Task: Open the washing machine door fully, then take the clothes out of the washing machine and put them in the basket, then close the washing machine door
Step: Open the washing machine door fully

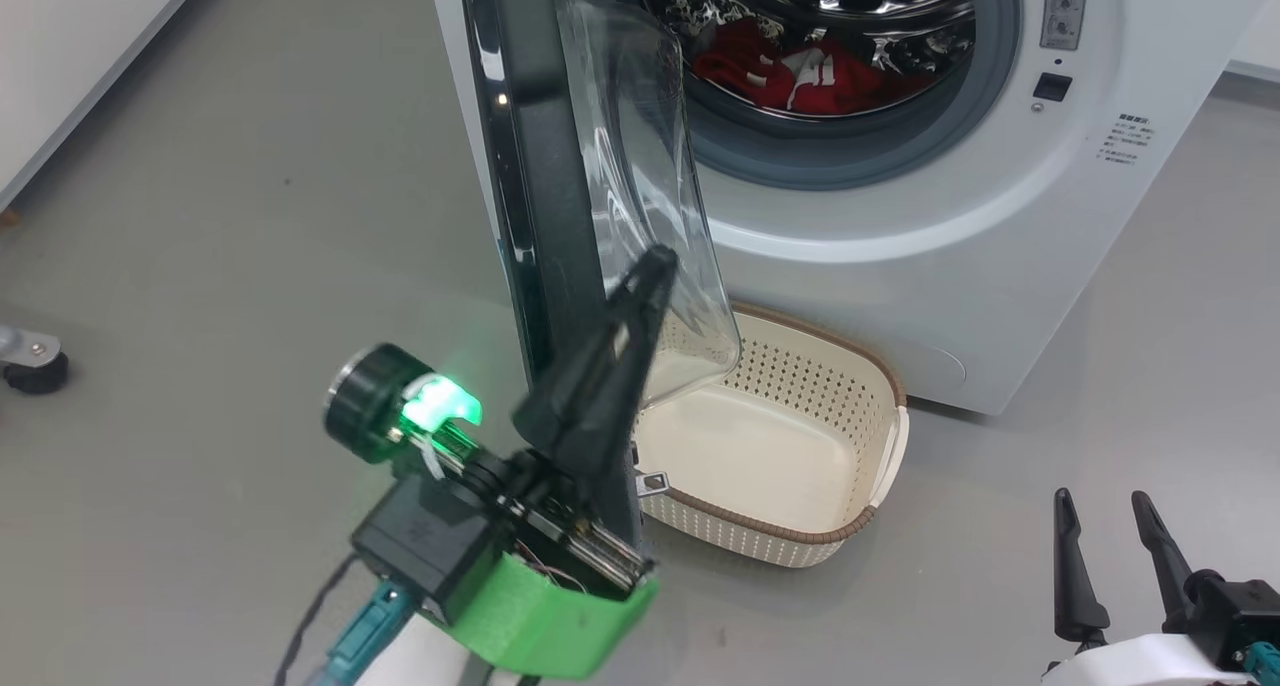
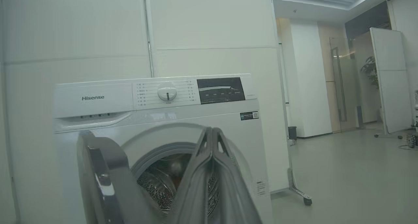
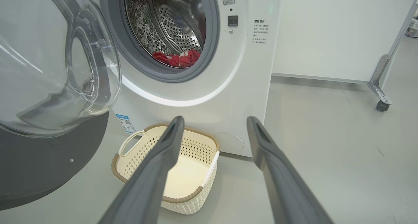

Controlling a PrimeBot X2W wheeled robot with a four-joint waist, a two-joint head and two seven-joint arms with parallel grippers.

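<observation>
status: step 1 (door open) in hand, not complete by my reading. washing machine door [image 1: 545,166] stands roughly square to the washing machine [image 1: 900,246] front, edge-on in head view, glass bowl [image 1: 650,196] bulging toward the opening. judged approx. half swing, so more travel is needed before it counts as fully open. left gripper [image 1: 655,264]: fingers pressed together into one blade, pinching nothing, tip at the door's inner side by the lower part of the bowl; actual contact can't be confirmed. likely reason: a closed claw serves as a pusher to shove the door outward w/o a handle. right gripper [image 1: 1100,501]: fingers spread wide, holding nothing, parked low at r., well apart from the door. in r. wrist view it aims toward the drum [image 3: 169,24] and basket [image 1: 800,366], prob. readied for the garment pick. red jersey [image 1: 800,76] lies at the drum bottom behind the grey gasket [image 1: 800,171], untouched. basket sits on the floor [image 1: 250,216] just in front of the washer, below the opening, partly under the bowl, no garment in it; pos. suits a short drop. risk: door edge passes close over the basket rim, watch for a snag.
</observation>
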